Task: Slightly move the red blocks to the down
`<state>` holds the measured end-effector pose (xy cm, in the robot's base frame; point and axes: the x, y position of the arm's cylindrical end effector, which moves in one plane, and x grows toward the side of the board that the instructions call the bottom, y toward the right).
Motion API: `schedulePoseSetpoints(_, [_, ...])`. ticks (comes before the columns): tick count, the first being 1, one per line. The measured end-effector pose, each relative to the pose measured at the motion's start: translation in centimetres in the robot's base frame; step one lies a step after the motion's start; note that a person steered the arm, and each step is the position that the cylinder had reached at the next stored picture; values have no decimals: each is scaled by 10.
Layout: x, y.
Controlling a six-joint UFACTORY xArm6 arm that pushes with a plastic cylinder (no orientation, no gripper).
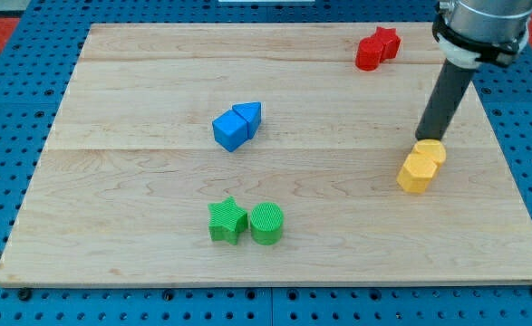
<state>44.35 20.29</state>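
Two red blocks sit touching at the view's top right: a red star (387,41) and a red cylinder-like block (369,54) just left and below it. My tip (428,139) stands well below and to the right of them, right at the upper edge of the yellow blocks (421,167). The dark rod rises from the tip toward the view's top right.
The two yellow blocks lie touching at the right. A blue cube (230,130) and a blue triangle (249,115) touch near the middle. A green star (227,221) and a green cylinder (267,224) sit at the bottom centre. The wooden board (111,181) lies on a blue pegboard.
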Motion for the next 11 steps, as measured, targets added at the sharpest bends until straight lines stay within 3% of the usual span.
schedulePoseSetpoints(2, [43,-24])
schedulePoseSetpoints(3, [-6,10])
schedulePoseSetpoints(4, [-83,73])
schedulePoseSetpoints(6, [-224,90])
schedulePoseSetpoints(8, [-252,67])
schedulePoseSetpoints(9, [-251,22])
schedulePoseSetpoints(10, [-235,-37])
schedulePoseSetpoints(11, [-160,-93])
